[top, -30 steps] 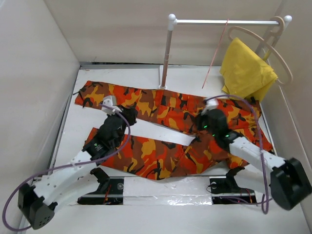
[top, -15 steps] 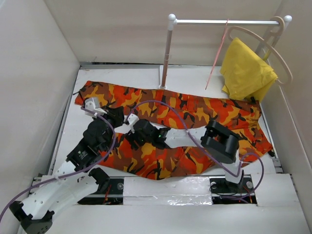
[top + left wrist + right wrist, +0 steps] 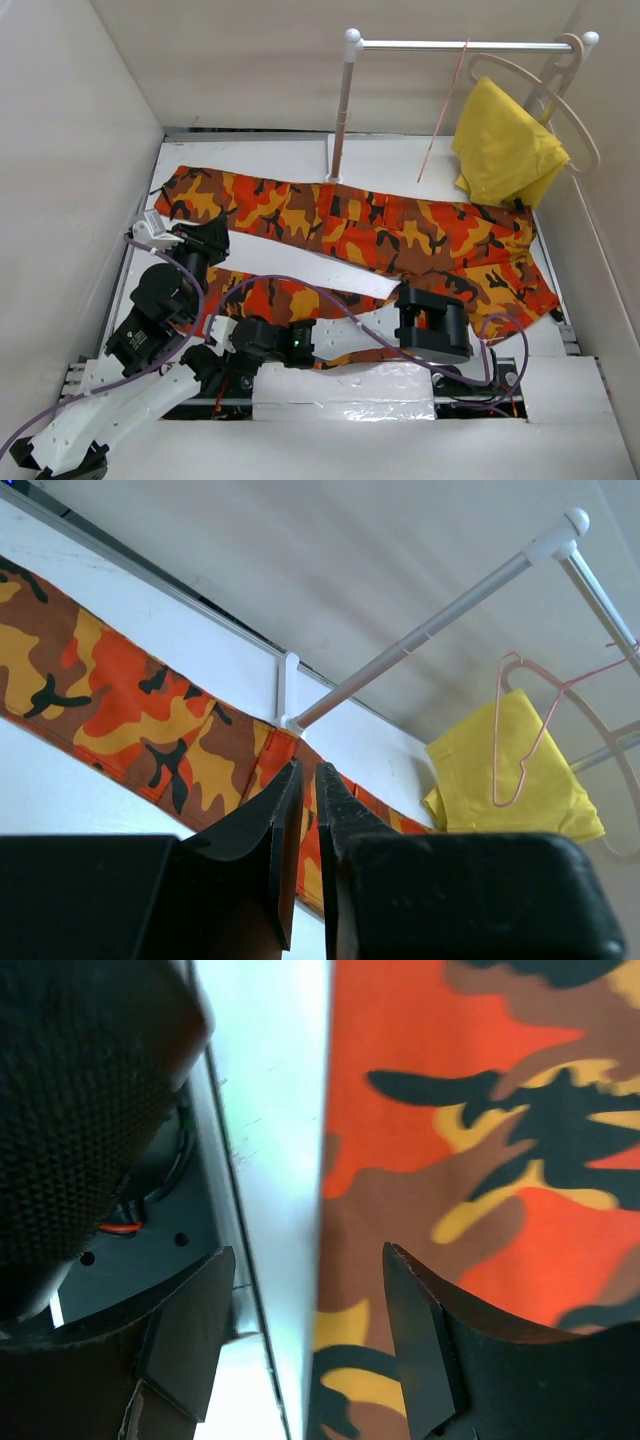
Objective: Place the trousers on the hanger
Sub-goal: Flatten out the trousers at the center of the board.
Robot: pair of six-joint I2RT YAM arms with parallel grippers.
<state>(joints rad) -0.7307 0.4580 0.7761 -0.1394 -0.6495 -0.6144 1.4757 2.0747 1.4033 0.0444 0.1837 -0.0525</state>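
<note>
The camouflage trousers [image 3: 380,225] lie spread flat on the table with the legs pointing left. The pink wire hanger [image 3: 442,110] hangs from the rail at the back. My left gripper [image 3: 205,238] hovers between the two leg ends at the left. Its jaws are shut to a thin slit with nothing in them, and it faces the far leg [image 3: 120,695] and the hanger [image 3: 495,740]. My right arm is folded across the front. Its gripper [image 3: 222,335] is open over the near leg's front edge [image 3: 470,1130], holding nothing.
A white rail [image 3: 460,45] on a post [image 3: 342,110] stands at the back. A beige wooden hanger [image 3: 560,110] carrying a yellow cloth [image 3: 505,145] hangs at its right end. White walls close in on the left, back and right. The arm bases sit at the near edge.
My right arm has swept from above the crotch to the near leg's left end, and its jaws have opened. My left arm has drawn back to the left.
</note>
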